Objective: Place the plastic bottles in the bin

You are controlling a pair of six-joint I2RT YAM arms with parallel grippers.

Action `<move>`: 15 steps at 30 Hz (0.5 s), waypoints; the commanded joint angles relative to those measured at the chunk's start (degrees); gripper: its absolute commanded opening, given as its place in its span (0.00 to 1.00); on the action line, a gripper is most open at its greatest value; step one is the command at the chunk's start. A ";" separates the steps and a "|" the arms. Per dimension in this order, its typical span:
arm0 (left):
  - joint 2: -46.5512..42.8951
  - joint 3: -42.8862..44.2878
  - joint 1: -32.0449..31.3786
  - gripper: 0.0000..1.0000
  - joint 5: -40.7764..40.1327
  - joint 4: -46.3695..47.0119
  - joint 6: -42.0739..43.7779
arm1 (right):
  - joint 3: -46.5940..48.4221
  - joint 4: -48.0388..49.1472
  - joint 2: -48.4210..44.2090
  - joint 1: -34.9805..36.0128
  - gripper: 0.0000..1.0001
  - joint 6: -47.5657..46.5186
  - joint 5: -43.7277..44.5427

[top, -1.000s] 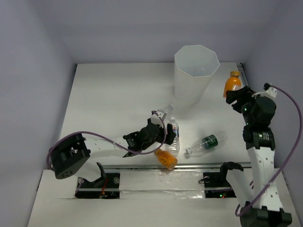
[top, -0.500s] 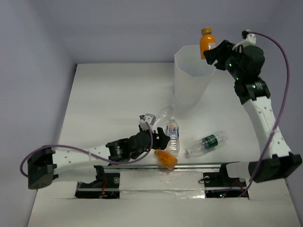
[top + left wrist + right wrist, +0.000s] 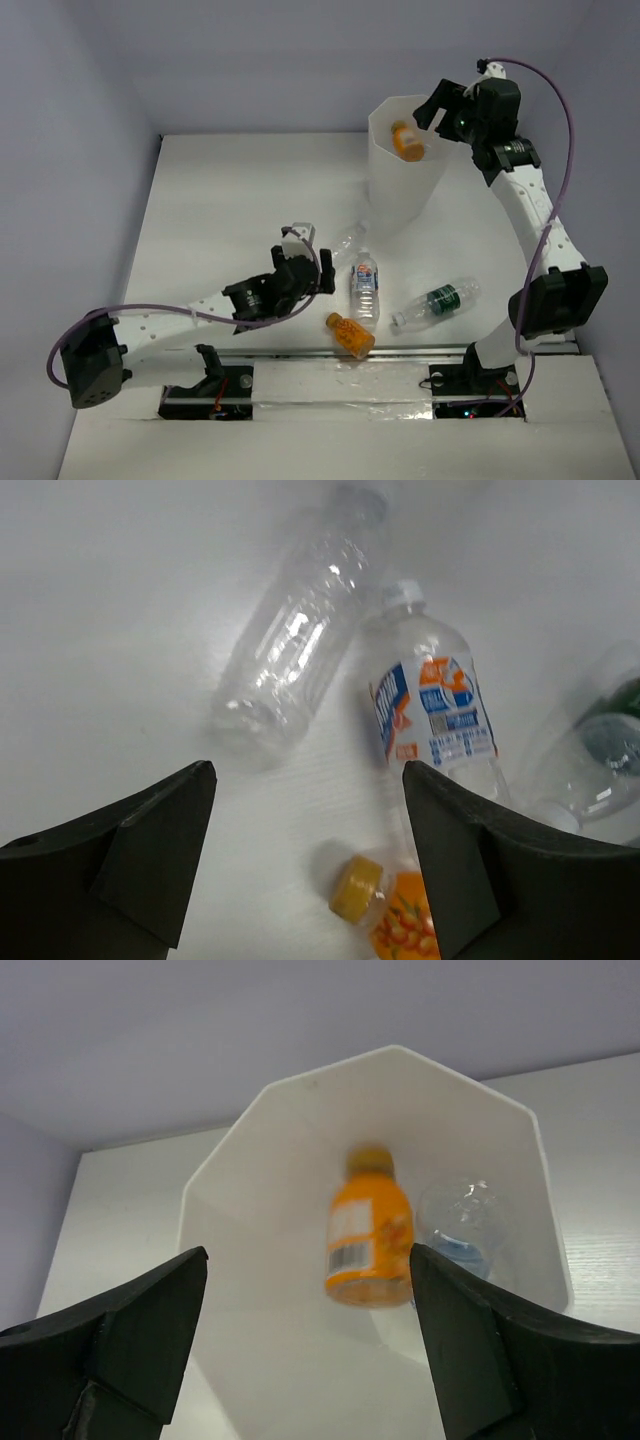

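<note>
My right gripper is open above the white octagonal bin. A short orange bottle is free of it and blurred, falling inside the bin. In the right wrist view the open gripper looks down at that orange bottle, with a clear blue-labelled bottle lying in the bin. My left gripper is open and empty over the table. Ahead of the left gripper lie a plain clear bottle, a blue-labelled bottle and a second orange bottle.
A green-labelled bottle lies right of the blue-labelled bottle; the orange one lies by the metal rail at the near edge. The plain clear bottle lies near the bin's foot. Walls enclose the table.
My right arm swung the orange bottle from the table's right side up over the bin, then opened; the bottle now drops inside. My left gripper drew back a little to the left.
</note>
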 commanded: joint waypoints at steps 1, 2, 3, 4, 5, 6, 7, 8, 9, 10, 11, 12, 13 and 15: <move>2.98 4.59 4.87 0.74 3.31 5.20 6.86 | 0.27 3.34 -6.98 0.65 0.87 -0.29 -0.13; 4.39 6.51 6.88 0.74 4.10 5.47 8.79 | -1.39 3.70 -7.95 0.65 0.87 -0.11 -0.22; 5.71 7.84 7.42 0.75 4.11 5.47 9.68 | -2.45 4.48 -9.01 0.65 0.88 0.06 -0.39; 8.51 8.98 7.43 0.76 4.02 5.21 10.73 | -3.24 5.27 -9.89 0.65 0.88 0.24 -0.65; 10.01 11.17 8.91 0.79 4.63 5.65 12.92 | -4.56 5.20 -11.38 0.65 0.87 0.68 -0.74; 11.42 12.32 9.62 0.81 5.68 5.82 14.24 | -5.61 5.37 -12.35 0.65 0.84 1.03 -1.01; 14.48 13.46 10.32 0.82 5.69 5.83 15.65 | -7.28 7.20 -13.66 1.26 0.80 1.55 -1.62; 15.90 15.74 10.85 0.82 10.04 6.87 16.97 | -9.38 8.61 -15.15 1.26 0.56 2.17 -1.97; 17.22 16.72 11.90 0.84 11.22 7.40 19.16 | -14.36 10.36 -18.74 1.96 0.40 3.48 -2.41; 20.11 17.95 11.91 0.84 13.14 7.58 20.31 | -16.85 13.25 -20.60 2.92 0.26 4.19 -2.68; 21.70 20.31 12.61 0.84 16.12 7.84 21.45 | -19.57 14.59 -22.45 3.54 0.14 4.72 -3.03; 23.11 21.46 12.61 0.84 16.76 8.02 22.51 | -22.21 16.08 -26.03 4.16 0.13 5.51 -3.20; 26.43 22.78 13.14 0.84 17.29 7.76 24.26 | -26.93 18.01 -27.55 5.38 0.13 5.77 -3.38; 30.05 27.44 13.14 0.84 18.17 5.66 25.68 | -31.09 18.99 -30.19 6.62 0.17 6.04 -3.38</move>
